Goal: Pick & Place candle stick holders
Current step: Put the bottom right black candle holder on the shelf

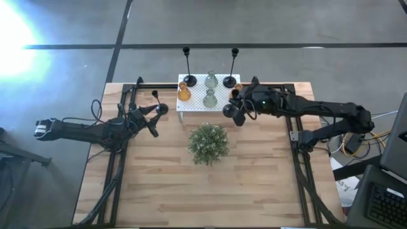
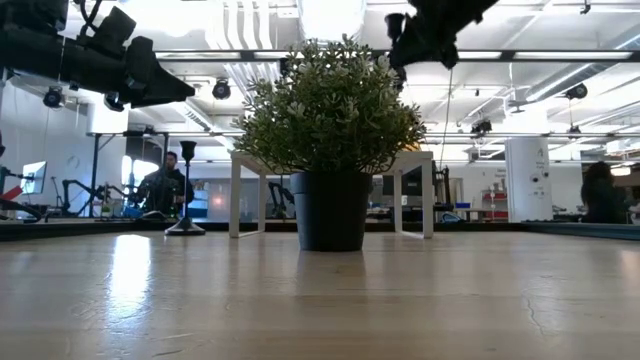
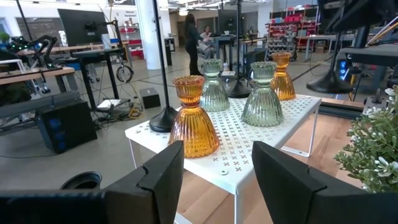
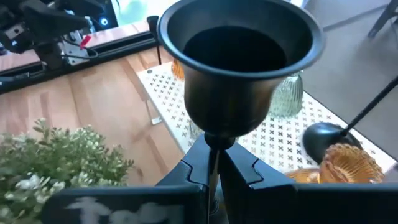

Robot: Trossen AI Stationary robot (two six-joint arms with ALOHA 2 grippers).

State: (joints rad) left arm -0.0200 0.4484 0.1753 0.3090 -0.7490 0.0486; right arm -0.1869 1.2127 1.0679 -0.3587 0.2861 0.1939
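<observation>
Right gripper (image 4: 213, 163) pinched a black holder (image 4: 236, 68) by its thin stem, just off the stand's (image 1: 219, 109) right-front corner.
Holder: dark cup flaring to a wide rim, sitting directly above the pressed-together fingers. On the stand: amber holder (image 3: 193, 118), two ribbed grey-green ones, another amber behind. Left gripper (image 3: 214, 174) hovered left of the stand, fingers spread, empty. No legible writing.

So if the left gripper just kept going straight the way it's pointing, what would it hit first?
Most likely the amber holder at the near corner of the white stand; it sits straight ahead between the left gripper's open fingers, though depth is hard to judge.
</observation>
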